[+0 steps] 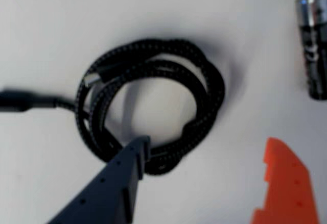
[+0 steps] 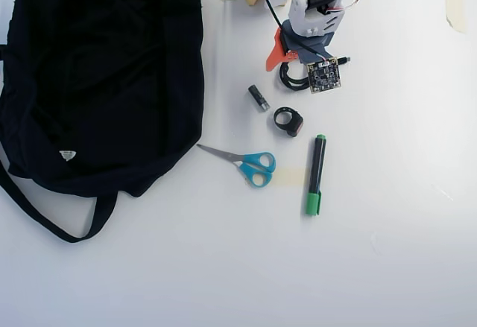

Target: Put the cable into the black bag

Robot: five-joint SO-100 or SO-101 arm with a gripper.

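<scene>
The cable (image 1: 153,96) lies flat on the white table as a round black braided coil, its plug end trailing left. My gripper (image 1: 207,145) is open and low over it. The dark blue finger (image 1: 122,178) has its tip at the coil's lower edge. The orange finger (image 1: 286,183) is outside the coil to the right, so the coil's lower right strands lie between the jaws. In the overhead view the gripper (image 2: 291,70) is at the top centre, mostly hiding the cable (image 2: 292,83). The black bag (image 2: 97,74) lies far left, with its strap and white label.
A small black and silver cylinder (image 1: 314,45) lies right of the coil; it also shows in the overhead view (image 2: 258,97). A black ring object (image 2: 288,121), blue-handled scissors (image 2: 246,163) and a green marker (image 2: 316,174) lie below the gripper in the overhead view.
</scene>
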